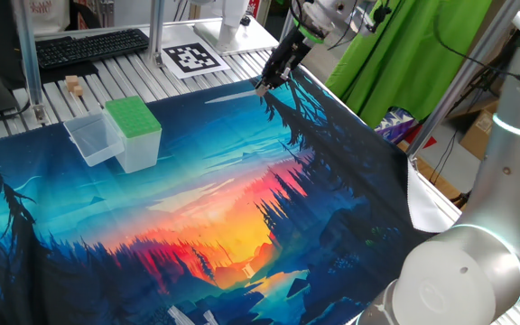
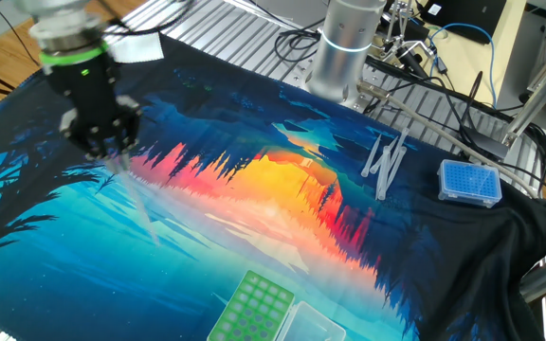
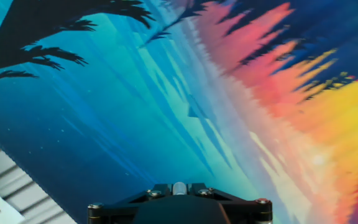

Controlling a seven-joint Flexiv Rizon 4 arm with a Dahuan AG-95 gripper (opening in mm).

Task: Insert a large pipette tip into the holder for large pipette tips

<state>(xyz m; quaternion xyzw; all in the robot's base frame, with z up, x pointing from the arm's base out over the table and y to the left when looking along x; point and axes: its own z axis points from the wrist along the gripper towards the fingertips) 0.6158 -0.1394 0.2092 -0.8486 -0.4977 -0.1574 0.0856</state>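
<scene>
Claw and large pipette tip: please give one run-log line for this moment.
claw: shut on large pipette tip | position: above mat | green holder: tip not inserted

The cloth (image 1: pixel 197 217) shows a sunset forest print: blue sky, orange-red glow, black pine silhouettes. The holder for large pipette tips (image 1: pixel 134 122) has a bright green perforated top and whitish sides. A blue box (image 2: pixel 469 182) sits apart.

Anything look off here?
The large pipette tip sticks out sideways from the gripper, near level rather than pointing down, which looks awkward for the green holder. Spare tips also lie loose on the mat beside the blue box.
</scene>
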